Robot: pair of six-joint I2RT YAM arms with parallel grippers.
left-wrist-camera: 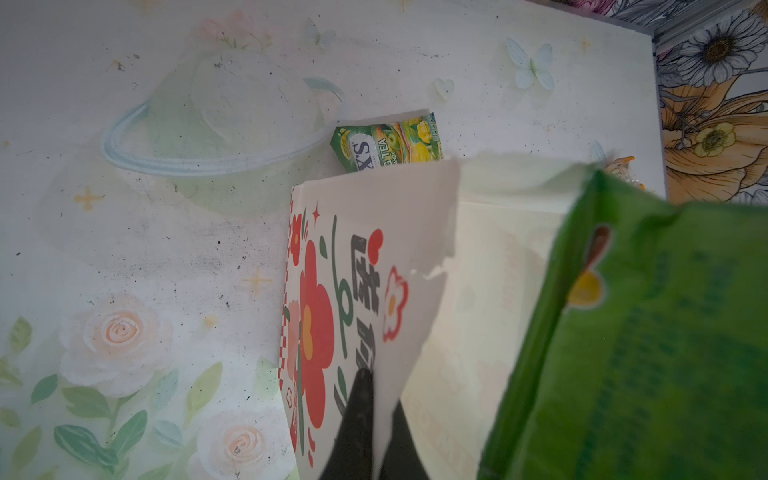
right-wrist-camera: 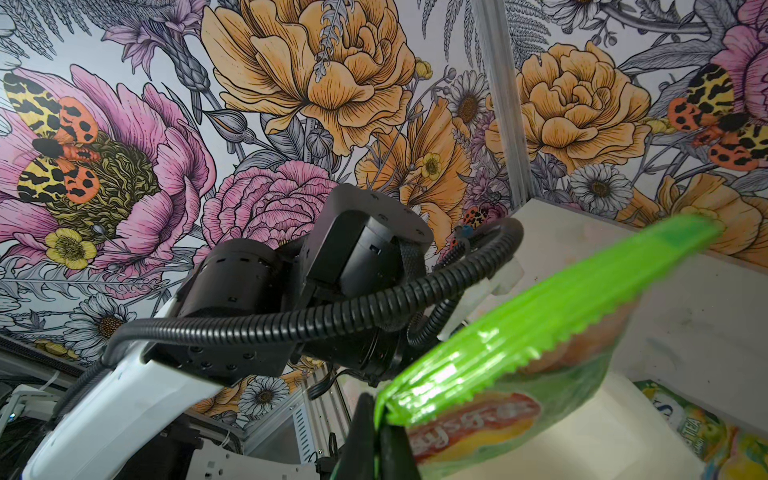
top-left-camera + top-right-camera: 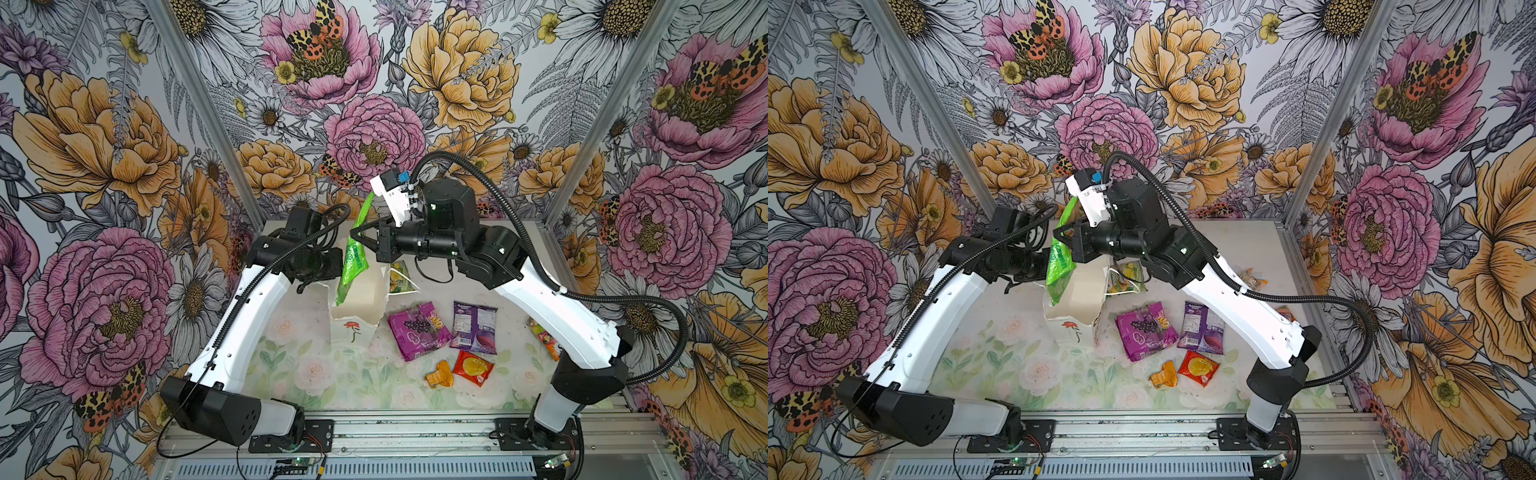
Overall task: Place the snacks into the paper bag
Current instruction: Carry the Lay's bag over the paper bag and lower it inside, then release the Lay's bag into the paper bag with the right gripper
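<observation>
FOX'S packet (image 3: pixel 401 276) half behind paper bag (image 3: pixel 356 328); clear packet (image 3: pixel 544 338) under right arm (image 3: pixel 557 316)

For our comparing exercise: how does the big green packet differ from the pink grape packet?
The green packet hangs upright over the open paper bag; the pink grape packet lies flat on the table. The right gripper pinches the green packet; no gripper touches the pink grape packet. Both are crinkly plastic packets.

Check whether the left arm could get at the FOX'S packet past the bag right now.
Probably not: the left claw is shut on a wall of the paper bag, and the bag stands between it and the FOX'S packet. It would have to let go first.
</observation>
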